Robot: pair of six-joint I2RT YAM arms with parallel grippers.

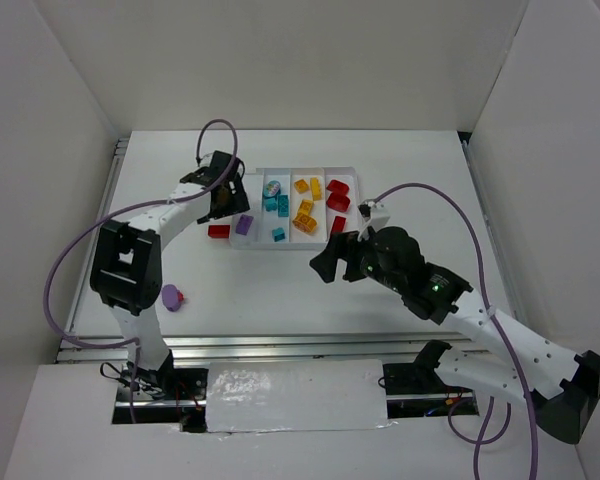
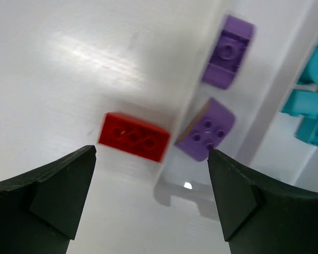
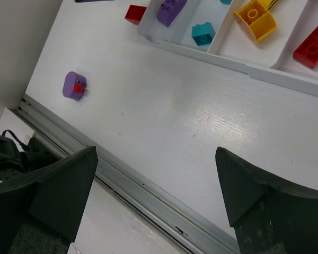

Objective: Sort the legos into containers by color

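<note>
Legos (image 1: 306,215) mostly in the tray (image 1: 292,247); red brick (image 2: 133,136) lies just outside, my left gripper (image 2: 151,153) and right gripper (image 3: 156,152) both gaping, empty.

A red brick (image 1: 218,231) lies on the table just beside the left gripper (image 1: 221,208), outside the white tray (image 1: 290,246). A purple brick (image 1: 244,225) sits to that gripper's right, in the tray's end compartment. The right gripper (image 1: 328,258) hovers at the tray's near edge, and beyond it lie teal bricks (image 1: 276,204), yellow bricks (image 1: 305,212) and red bricks (image 1: 338,195).
</note>
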